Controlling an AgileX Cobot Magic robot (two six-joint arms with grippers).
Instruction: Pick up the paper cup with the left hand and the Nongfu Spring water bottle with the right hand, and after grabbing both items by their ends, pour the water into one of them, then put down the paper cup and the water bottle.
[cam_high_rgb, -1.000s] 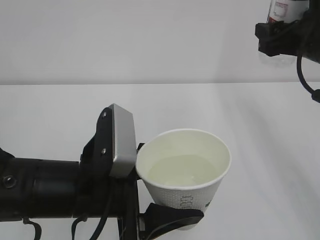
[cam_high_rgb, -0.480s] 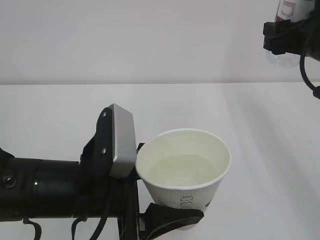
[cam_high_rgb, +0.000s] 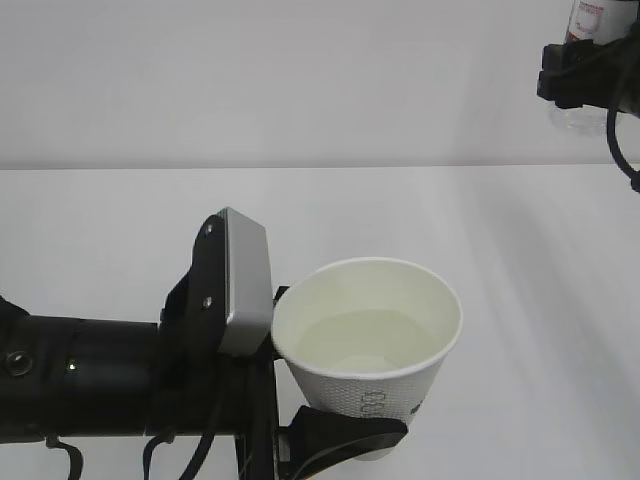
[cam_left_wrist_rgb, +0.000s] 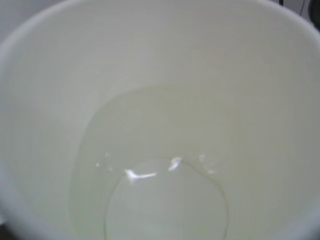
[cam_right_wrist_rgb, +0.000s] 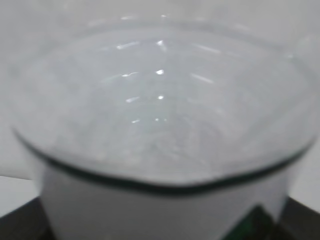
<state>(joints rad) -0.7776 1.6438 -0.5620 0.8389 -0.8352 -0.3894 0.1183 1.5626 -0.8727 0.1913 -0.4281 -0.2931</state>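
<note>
Paper cup (cam_high_rgb: 367, 345) sat upright in left hand (cam_high_rgb: 335, 440), fingers clamped around its lower wall, above white table (cam_high_rgb: 120, 210); water (cam_high_rgb: 365, 342) pooled inside. Nongfu Spring water bottle (cam_high_rgb: 592, 18) was high at top right, right hand (cam_high_rgb: 585, 80) pinching its lower part, base poking below jaws

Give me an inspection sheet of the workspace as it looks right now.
Surface: white table, bare where visible.
Job's things: paper cup upright, water inside; Nongfu Spring water bottle raised at top right, mostly out of frame.
Clutter: nothing seen.
Grippers: left hand closed around the cup's base; right hand gripping the bottle.
Cables: black cable hanging from the right hand.
Surroundings: plain pale wall.
</note>
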